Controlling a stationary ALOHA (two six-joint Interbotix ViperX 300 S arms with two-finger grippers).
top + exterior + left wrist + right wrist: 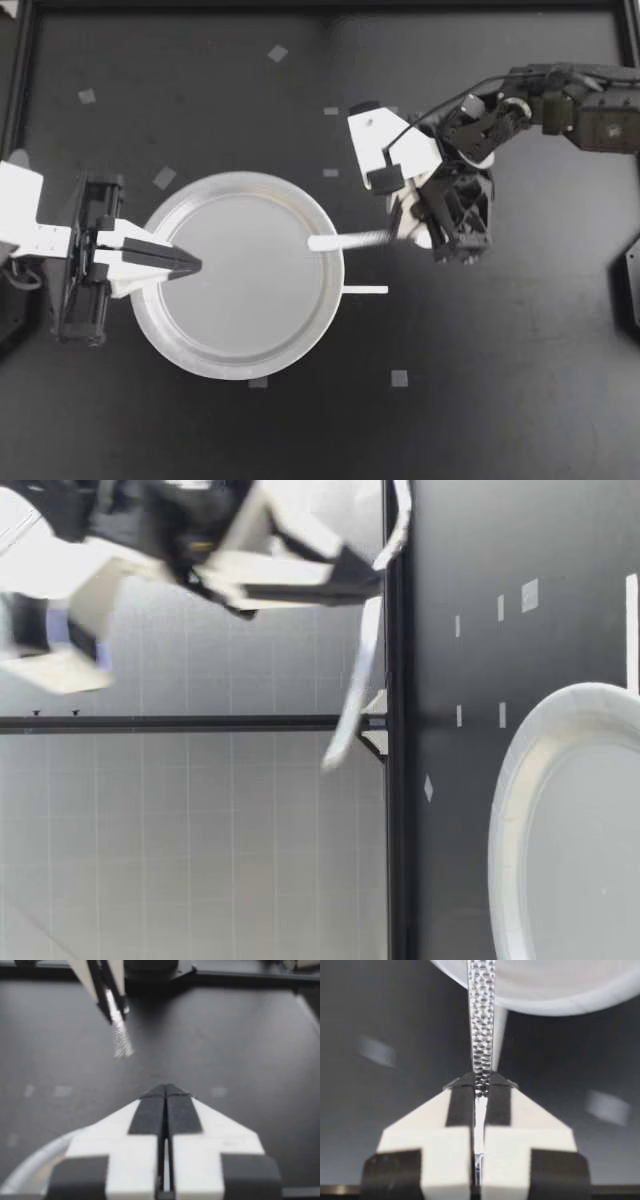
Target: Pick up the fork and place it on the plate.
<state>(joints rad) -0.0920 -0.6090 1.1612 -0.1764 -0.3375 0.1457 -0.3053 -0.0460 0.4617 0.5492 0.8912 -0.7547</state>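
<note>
A white plate [238, 345] lies left of the table's middle. My right gripper [402, 237] is shut on the handle of a metal fork [345, 241], which reaches across the plate's right rim. In the low view the fork [352, 685] hangs tilted well above the table from my right gripper [365, 580], beyond the plate [520, 780]. The right wrist view shows the fork [482, 1015] clamped between the fingers [462, 1102], its far end over the plate [560, 990]. My left gripper [195, 264] is shut and empty over the plate's left part.
A thin white strip [365, 290] lies on the black table just right of the plate. Small grey tape marks [164, 178] dot the surface. A black frame [18, 90] borders the table's far and left sides.
</note>
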